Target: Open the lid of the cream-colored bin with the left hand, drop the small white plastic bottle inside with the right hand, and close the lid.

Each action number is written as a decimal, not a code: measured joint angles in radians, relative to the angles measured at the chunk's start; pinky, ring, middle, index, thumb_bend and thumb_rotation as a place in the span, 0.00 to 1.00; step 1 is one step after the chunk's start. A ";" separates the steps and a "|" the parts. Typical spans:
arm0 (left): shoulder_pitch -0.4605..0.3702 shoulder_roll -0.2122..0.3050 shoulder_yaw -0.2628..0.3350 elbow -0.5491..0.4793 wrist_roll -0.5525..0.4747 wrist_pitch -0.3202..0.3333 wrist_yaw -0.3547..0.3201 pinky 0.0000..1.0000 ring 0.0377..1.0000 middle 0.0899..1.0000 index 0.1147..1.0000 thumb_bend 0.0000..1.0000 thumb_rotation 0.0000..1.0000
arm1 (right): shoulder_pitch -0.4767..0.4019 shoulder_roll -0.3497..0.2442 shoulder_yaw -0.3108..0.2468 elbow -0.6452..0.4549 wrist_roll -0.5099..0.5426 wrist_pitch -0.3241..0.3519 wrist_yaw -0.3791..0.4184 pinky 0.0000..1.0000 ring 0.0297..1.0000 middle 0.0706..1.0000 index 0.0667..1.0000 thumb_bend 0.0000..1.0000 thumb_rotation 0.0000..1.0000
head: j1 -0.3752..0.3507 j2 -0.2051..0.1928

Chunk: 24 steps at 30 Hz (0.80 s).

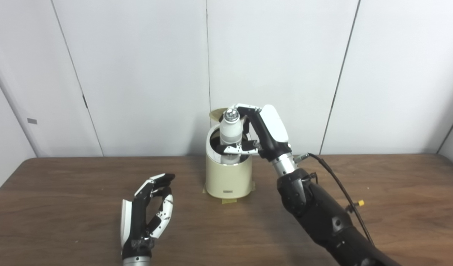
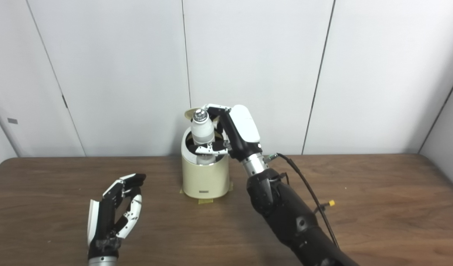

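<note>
Gripping the small white plastic bottle [image 1: 230, 130] between fingers and thumb, the right robot hand [image 1: 261, 133] was poised directly over the mouth of the cream-colored bin [image 1: 228, 176]. Its arm rose from the lower right edge, forearm slanting up and leftward, with the white back of the hand turned toward the right and the fingers [image 1: 236, 149] reaching behind the bottle's upper part, the thumb across its lower body. A black cable [image 1: 337, 183] trailed from the wrist down along the forearm. The bottle stood upright, its silvery cap uppermost and its base already within the bin's open rim. The bin's lid [image 1: 216, 114] was raised behind the opening, only its pale edge showing past the bottle. The bin itself was a short cylinder with a white collar, a small label low on its front, and strips of tape at its foot on the brown wooden desk [image 1: 396, 192].

The left robot hand [image 1: 148, 212] was well apart from the bin, low at the near left, fingers partly curled and pointing upward, holding nothing.
</note>
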 measured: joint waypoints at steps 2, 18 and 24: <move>0.000 -0.001 0.000 0.000 0.000 0.000 0.000 0.65 0.71 0.70 0.66 0.10 0.33 | -0.014 -0.009 0.029 0.006 0.005 -0.001 -0.020 0.24 0.39 0.45 0.48 0.52 0.00 | 0.000 0.000; 0.002 -0.019 -0.010 -0.001 0.001 0.026 0.000 0.65 0.71 0.70 0.66 0.11 0.38 | -0.031 -0.053 0.211 0.067 -0.036 -0.003 -0.189 0.27 0.35 0.46 0.50 0.51 0.00 | 0.008 0.003; 0.002 -0.019 -0.011 -0.002 0.004 0.031 0.001 0.65 0.71 0.70 0.65 0.11 0.38 | -0.046 -0.063 0.244 0.082 -0.026 -0.003 -0.209 0.31 0.38 0.47 0.48 0.51 0.00 | 0.014 0.003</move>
